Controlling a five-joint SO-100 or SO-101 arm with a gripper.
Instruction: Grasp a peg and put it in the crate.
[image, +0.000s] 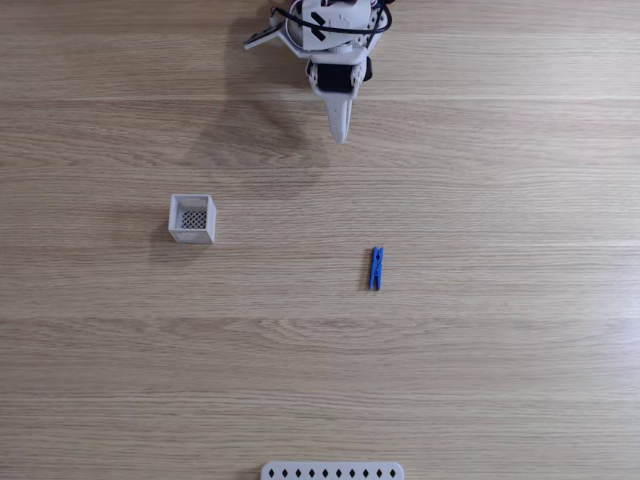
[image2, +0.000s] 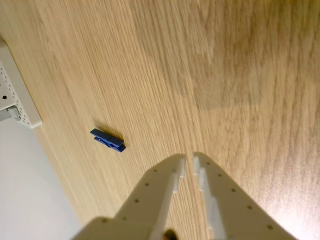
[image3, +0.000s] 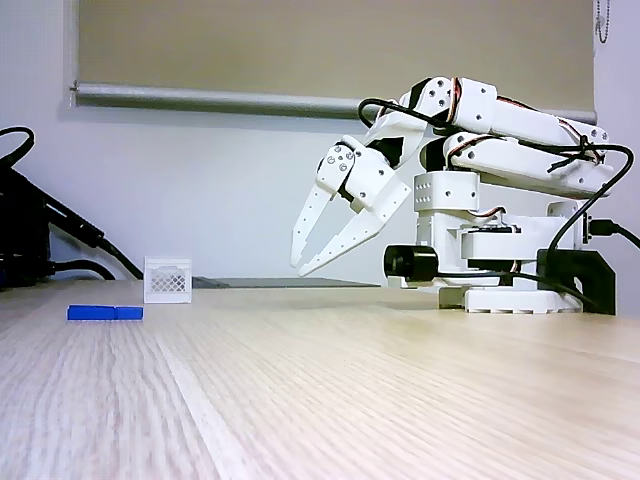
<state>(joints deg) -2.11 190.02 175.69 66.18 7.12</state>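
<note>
Two white fingers of the gripper (image3: 298, 268) hang above the wooden table (image: 480, 380), tips pointing down and away from the base, with only a narrow slit between them in the wrist view (image2: 189, 159) — nearly closed and holding nothing. Behind them the arm is folded back low over its base, upper links lying almost level in a fixed view from table height. From above, the gripper (image: 340, 138) sits near the top edge of the table. The blue clothespin peg (image: 376, 268) lies flat on the wood, well apart from the fingertips. The white crate (image: 192, 219) stands upright well off to its left — its dark mesh bottom visible inside.
</note>
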